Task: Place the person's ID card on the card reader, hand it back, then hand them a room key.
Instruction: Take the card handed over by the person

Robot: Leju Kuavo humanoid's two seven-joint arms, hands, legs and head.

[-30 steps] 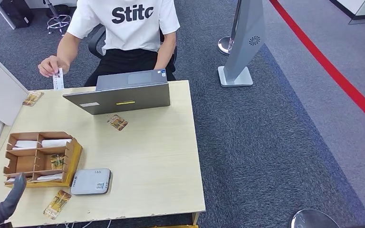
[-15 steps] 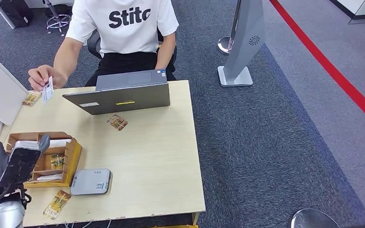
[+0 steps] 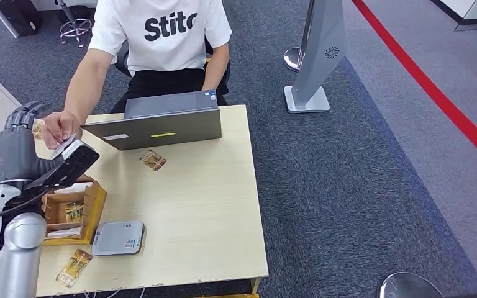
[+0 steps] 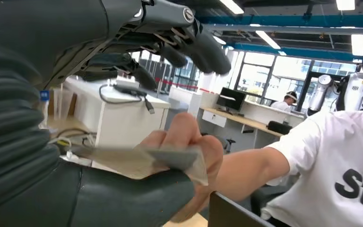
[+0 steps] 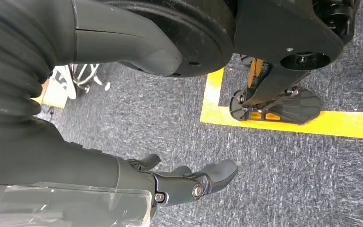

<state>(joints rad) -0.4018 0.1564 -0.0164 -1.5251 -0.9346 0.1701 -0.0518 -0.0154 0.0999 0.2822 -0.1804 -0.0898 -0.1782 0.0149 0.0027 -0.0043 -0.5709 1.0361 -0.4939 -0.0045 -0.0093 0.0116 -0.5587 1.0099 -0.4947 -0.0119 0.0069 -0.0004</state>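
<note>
Person's hand (image 4: 184, 146) — ID card (image 4: 170, 158) — left hand (image 4: 137, 47)

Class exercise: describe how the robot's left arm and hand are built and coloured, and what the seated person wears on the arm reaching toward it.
The left arm is a silver, rounded tube with a thin black cable running beside it. A dark flat block sits at the wrist. The left hand is dark grey with segmented fingers; up close a grey ribbed cover and metal pivot pins show. The person wears a white short-sleeved T-shirt with black lettering.
</note>
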